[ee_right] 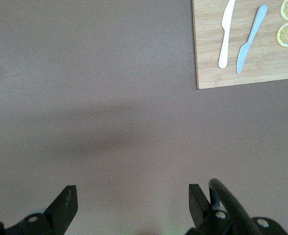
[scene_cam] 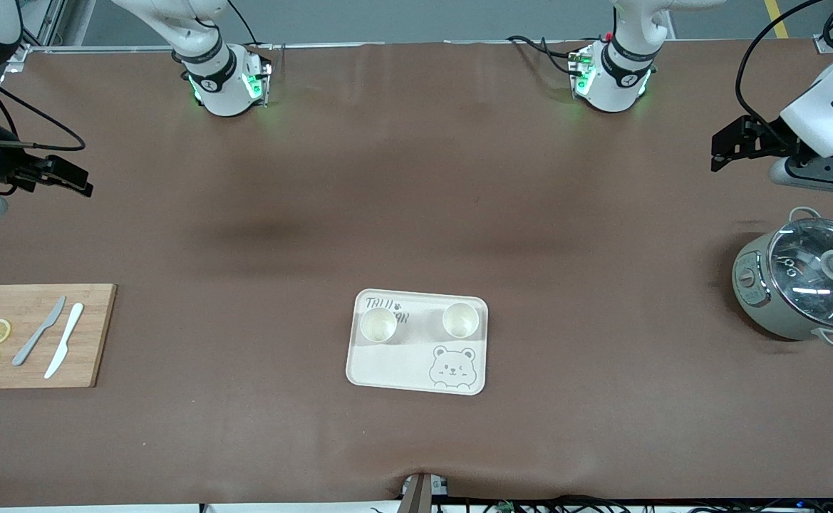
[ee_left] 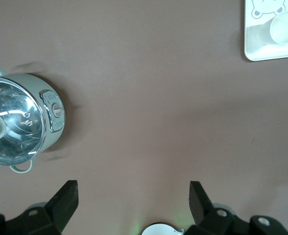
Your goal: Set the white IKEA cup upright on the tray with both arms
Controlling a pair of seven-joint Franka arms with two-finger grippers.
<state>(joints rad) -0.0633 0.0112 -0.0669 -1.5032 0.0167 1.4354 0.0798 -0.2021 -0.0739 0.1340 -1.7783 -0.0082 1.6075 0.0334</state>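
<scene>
The cream tray with the bear face lies on the brown table, toward the front camera's side, midway between the arms' ends. Two white cups stand upright on it, one toward the right arm's end and one toward the left arm's end. My left gripper is open and empty above the table at the left arm's end, near the pot. My right gripper is open and empty above the table at the right arm's end. The left wrist view shows a tray corner with one cup. Its own gripper and the right wrist's gripper hold nothing.
A grey pot with a glass lid stands at the left arm's end, also in the left wrist view. A wooden cutting board with two knives and two lemon slices lies at the right arm's end, also in the right wrist view.
</scene>
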